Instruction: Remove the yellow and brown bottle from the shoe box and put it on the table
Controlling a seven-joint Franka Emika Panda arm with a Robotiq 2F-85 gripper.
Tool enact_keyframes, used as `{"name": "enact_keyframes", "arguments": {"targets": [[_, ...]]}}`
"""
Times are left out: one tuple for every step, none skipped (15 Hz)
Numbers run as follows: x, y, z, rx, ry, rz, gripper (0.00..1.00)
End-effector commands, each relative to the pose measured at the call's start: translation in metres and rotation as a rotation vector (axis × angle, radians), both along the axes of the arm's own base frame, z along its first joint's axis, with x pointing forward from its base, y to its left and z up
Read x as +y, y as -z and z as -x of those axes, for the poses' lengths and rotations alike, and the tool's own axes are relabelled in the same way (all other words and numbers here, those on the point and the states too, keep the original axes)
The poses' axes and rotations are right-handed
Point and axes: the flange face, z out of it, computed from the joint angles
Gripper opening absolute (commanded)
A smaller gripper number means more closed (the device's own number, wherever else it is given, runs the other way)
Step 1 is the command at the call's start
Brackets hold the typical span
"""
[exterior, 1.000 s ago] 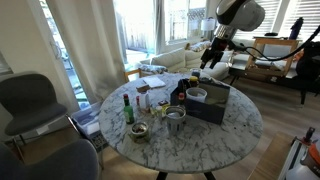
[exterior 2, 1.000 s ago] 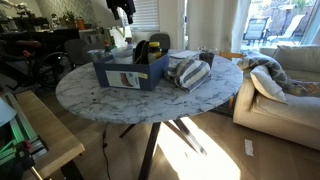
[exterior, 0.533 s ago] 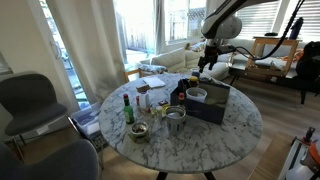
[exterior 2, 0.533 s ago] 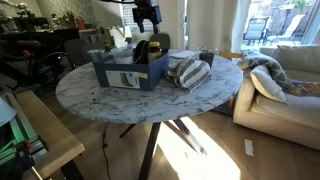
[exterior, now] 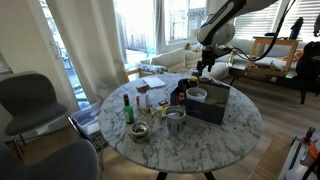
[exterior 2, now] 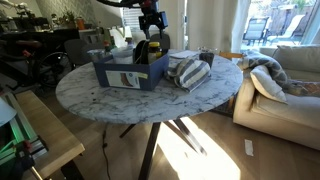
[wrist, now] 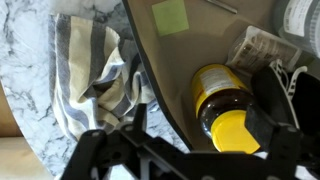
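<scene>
The yellow and brown bottle (wrist: 222, 100) stands in the dark shoe box (wrist: 180, 60), yellow cap toward the camera in the wrist view. It shows in an exterior view (exterior 2: 156, 52) at the box's near end. My gripper (wrist: 200, 118) is open, with one finger on each side of the bottle, above it and not touching. In both exterior views the gripper (exterior: 205, 68) (exterior 2: 152, 28) hangs above the box (exterior: 212, 106) (exterior 2: 125, 72) on the round marble table (exterior: 215, 135) (exterior 2: 100, 95).
A striped cloth (wrist: 100, 70) (exterior 2: 188, 72) lies on the table beside the box. A green bottle (exterior: 127, 108), a metal bowl (exterior: 176, 118) and small clutter stand on the table. A grey chair (exterior: 30, 100) and a sofa (exterior 2: 285, 80) stand around it.
The arm has moved a little way across the table and come down, so the gripper now hangs over the shoe box and the bottle.
</scene>
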Motion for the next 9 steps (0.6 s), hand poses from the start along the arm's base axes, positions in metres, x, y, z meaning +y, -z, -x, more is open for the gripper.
{"name": "enact_keyframes", "arguments": {"targets": [[0.015,0.001,-0.002,-0.082,-0.13,-0.038,1.0],[0.022,0.003,-0.003,-0.086,-0.181,-0.041,1.0],[0.026,0.004,-0.002,-0.066,-0.25,-0.033,1.0],[0.029,0.002,0.001,-0.056,-0.31,-0.032,1.0],[0.028,-0.002,0.007,-0.04,-0.368,-0.026,1.0],[0.023,-0.007,0.013,-0.026,-0.425,-0.02,1.0],[0.014,-0.012,0.019,-0.018,-0.48,-0.014,1.0],[0.013,-0.021,0.022,-0.057,-0.532,-0.013,1.0],[0.02,-0.007,0.002,-0.04,-0.445,-0.006,1.0]]}}
